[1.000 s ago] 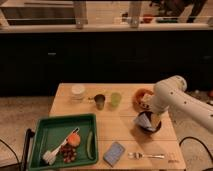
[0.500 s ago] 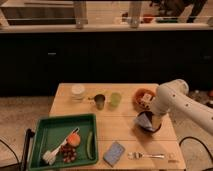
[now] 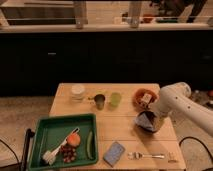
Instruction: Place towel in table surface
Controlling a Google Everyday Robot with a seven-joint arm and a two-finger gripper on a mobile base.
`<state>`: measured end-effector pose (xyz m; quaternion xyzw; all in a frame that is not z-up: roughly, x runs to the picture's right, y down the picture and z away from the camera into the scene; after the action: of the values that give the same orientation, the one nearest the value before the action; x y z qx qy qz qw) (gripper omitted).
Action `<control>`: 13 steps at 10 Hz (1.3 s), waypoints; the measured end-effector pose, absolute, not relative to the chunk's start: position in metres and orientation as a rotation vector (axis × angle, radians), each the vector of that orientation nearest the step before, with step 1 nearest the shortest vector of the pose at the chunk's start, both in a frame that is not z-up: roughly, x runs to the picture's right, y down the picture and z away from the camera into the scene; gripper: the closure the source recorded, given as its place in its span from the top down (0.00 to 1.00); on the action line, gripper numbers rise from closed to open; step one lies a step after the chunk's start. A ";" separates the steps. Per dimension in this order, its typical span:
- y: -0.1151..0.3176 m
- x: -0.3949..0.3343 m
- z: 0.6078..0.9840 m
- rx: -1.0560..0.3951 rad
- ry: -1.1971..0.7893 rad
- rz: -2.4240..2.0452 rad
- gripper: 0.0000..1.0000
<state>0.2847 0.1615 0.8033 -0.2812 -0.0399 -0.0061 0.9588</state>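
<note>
A blue-grey rectangular object lies flat on the wooden table (image 3: 120, 125) near its front edge, just right of the green tray. My gripper (image 3: 148, 121) hangs on the white arm (image 3: 175, 100) low over the right side of the table. It is in front of the orange bowl and just above the towel, which is in a dark bowl. I cannot make out whether the gripper's end is open or whether anything is in it.
A green tray (image 3: 50, 132) at the front left holds a white brush, an orange fruit, red berries and a green vegetable. A white bowl (image 3: 77, 90), a dark cup (image 3: 100, 101), a green cup (image 3: 115, 99) and an orange bowl (image 3: 145, 97) line the back. A fork (image 3: 145, 156) lies at the front right.
The arm's elbow has drifted slightly right and down. The gripper stays over about the same spot, and the towel has not moved.
</note>
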 end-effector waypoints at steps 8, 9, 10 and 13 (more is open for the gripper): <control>0.153 0.275 0.800 -0.552 -0.110 -0.062 0.80; 0.151 0.273 0.801 -0.550 -0.115 -0.067 0.79; 0.151 0.273 0.801 -0.550 -0.121 -0.068 0.76; 0.153 0.275 0.801 -0.559 -0.130 -0.071 0.48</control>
<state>0.2748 0.1527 0.8005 -0.2754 -0.0640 -0.0353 0.9586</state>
